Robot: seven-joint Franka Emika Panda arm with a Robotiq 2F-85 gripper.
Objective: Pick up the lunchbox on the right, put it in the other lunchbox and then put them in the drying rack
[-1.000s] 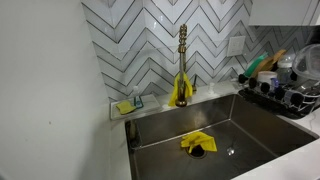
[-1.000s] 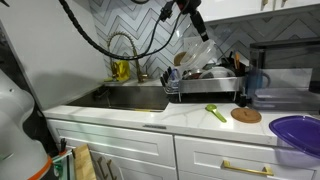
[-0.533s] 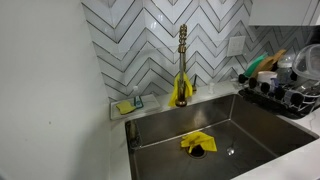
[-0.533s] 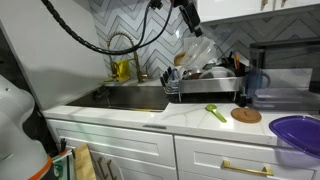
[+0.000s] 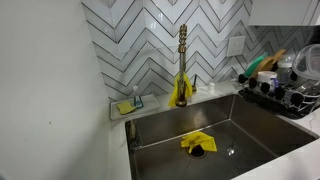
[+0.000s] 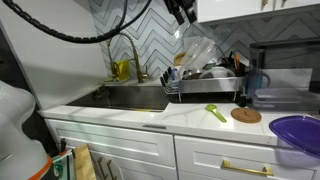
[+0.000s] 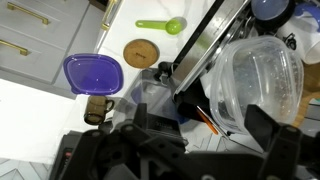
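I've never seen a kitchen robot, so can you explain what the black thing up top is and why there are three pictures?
That is a robot's hand, called a gripper, with two fingers. It looks open and holds nothing. Two pictures come from cameras standing in the room; they show the sink with a yellow cloth and the counter. The third comes from a camera on the robot's wrist, looking down. A clear lunchbox sits in the silver drying rack. On the counter lie a green spoon, a round wooden coaster and a purple dish.
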